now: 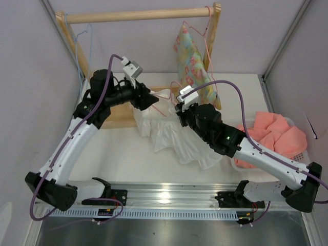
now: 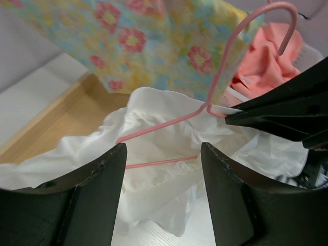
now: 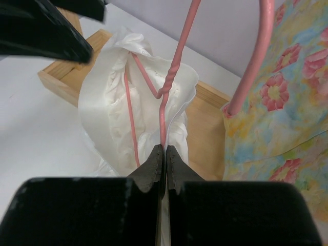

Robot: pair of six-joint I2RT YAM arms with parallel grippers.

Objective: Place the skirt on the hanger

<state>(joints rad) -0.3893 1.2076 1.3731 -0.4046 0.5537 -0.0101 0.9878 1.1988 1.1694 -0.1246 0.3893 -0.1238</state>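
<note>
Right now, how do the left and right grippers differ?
The left gripper is open and holds nothing; the right gripper is shut on the hanger wire. The left gripper comes at the skirt from the left, the right gripper from the right. Both have black fingers and sit close to the skirt.
</note>
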